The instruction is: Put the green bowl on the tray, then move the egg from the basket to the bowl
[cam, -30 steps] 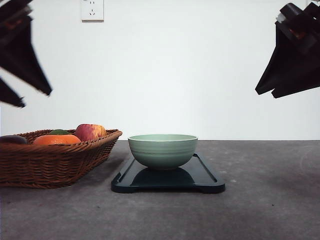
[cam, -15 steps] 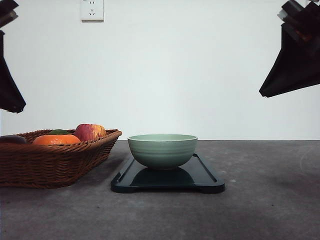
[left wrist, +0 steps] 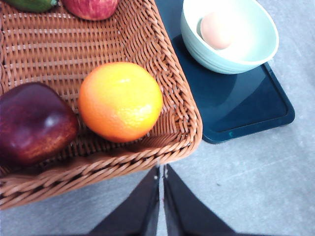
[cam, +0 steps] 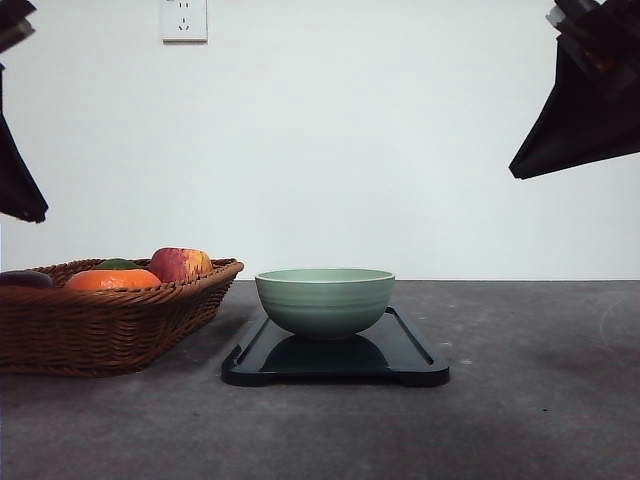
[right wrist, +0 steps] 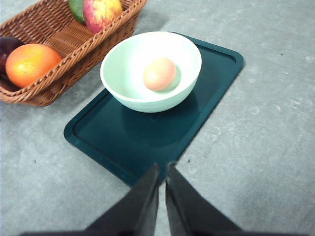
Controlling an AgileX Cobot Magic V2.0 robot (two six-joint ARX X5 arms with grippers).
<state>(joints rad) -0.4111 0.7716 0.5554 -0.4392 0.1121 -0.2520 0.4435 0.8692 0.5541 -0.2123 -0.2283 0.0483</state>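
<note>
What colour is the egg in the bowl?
The egg is pale brownish-orange, clearest in the right wrist view.

No readable text, label or number anywhere (wall outlet (cam: pixel 184 20) unmarked).

Lighting even and bright, diffuse from overhead. Soft shadow beneath the pale sage-green ridged bowl (cam: pixel 325 300), mirrored faintly in the glossy dark rectangular tray (cam: pixel 412 358). Front view sharp. Mild glare on the round orange fruit (left wrist: pixel 120 101). No edge distortion evident.
</note>
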